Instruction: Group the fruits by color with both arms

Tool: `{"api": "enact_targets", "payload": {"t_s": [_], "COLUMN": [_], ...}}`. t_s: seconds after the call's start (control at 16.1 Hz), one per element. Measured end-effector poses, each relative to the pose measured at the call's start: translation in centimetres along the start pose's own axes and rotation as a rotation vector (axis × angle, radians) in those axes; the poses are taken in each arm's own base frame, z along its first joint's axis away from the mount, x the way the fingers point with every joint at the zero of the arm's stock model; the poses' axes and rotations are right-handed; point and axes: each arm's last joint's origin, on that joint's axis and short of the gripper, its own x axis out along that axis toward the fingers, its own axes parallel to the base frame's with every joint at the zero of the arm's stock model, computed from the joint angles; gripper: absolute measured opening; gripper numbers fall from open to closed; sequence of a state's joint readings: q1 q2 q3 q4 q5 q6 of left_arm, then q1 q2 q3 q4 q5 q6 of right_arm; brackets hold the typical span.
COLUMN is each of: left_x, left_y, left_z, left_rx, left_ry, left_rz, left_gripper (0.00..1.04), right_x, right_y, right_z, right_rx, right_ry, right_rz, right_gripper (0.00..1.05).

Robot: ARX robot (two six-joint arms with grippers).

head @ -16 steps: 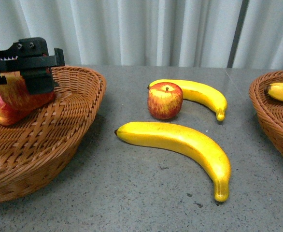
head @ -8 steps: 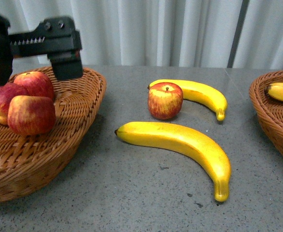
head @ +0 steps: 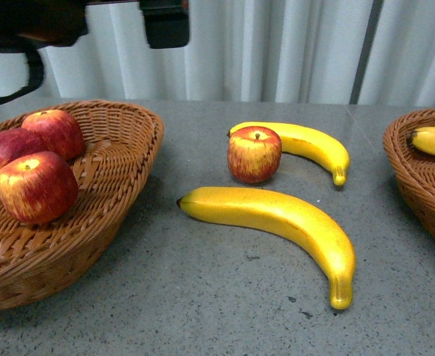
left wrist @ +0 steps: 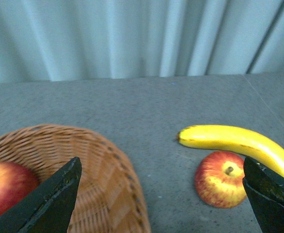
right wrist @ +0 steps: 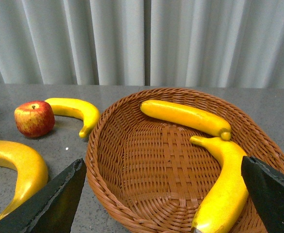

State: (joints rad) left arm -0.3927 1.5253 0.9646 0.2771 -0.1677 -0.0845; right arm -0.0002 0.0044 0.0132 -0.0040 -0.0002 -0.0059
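Note:
Three red apples (head: pixel 36 185) lie in the left wicker basket (head: pixel 121 141). A fourth apple (head: pixel 254 153) stands on the grey table, touching a small banana (head: pixel 306 144) behind it, with a large banana (head: pixel 277 222) in front. My left gripper (head: pixel 162 21) hangs open and empty high over that basket's right rim. In the left wrist view this gripper (left wrist: pixel 161 204) spans the rim (left wrist: pixel 98 165) and the table apple (left wrist: pixel 222 178). My right gripper (right wrist: pixel 161 204) is open and empty above the right basket (right wrist: pixel 103 145), which holds two bananas (right wrist: pixel 185 116).
The right basket (head: pixel 418 170) sits at the table's right edge, and one banana (head: pixel 434 141) shows in it. A white curtain (head: pixel 277 44) closes off the back. Bare table lies in front of the large banana.
My left gripper has risen out of the left basket and moved right, leaving an apple there. That apple rolled to rest in front of the other two.

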Motion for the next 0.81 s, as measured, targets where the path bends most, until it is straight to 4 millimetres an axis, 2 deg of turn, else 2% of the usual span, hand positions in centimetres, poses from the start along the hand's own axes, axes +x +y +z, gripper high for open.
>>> {"api": "enact_targets", "payload": {"t_s": [0.12, 0.31, 0.44, 0.5, 0.56, 0.69, 0.81], "left_x": [2.1, 6.7, 8.5, 11.2, 12.5, 13.6, 13.8], "left_y": [-1.3, -4.1, -5.0, -5.8, -5.6, -4.6, -4.6], "left_z": [-0.2, -2.0, -2.0, -3.1, -4.6, -5.4, -5.6], "left_rx": [0.067, 0.193, 0.242, 0.31, 0.309, 0.258, 0.252], "left_ry": [0.046, 0.168, 0.186, 0.235, 0.287, 0.316, 0.319], "left_rz": [-0.088, -0.281, -0.319, -0.356, -0.344, -0.356, -0.377], "left_gripper": [0.98, 0.98, 0.98, 0.98, 0.98, 0.98, 0.97], "right_x": [0.0, 0.0, 0.0, 0.0, 0.0, 0.0, 0.0], "right_y": [0.0, 0.0, 0.0, 0.0, 0.0, 0.0, 0.0], "right_z": [0.0, 0.0, 0.0, 0.0, 0.0, 0.0, 0.0], "right_rx": [0.0, 0.0, 0.0, 0.0, 0.0, 0.0, 0.0], "right_ry": [0.0, 0.0, 0.0, 0.0, 0.0, 0.0, 0.0], "right_rz": [0.0, 0.0, 0.0, 0.0, 0.0, 0.0, 0.0], "right_gripper": [0.98, 0.98, 0.98, 0.98, 0.98, 0.98, 0.98]}}
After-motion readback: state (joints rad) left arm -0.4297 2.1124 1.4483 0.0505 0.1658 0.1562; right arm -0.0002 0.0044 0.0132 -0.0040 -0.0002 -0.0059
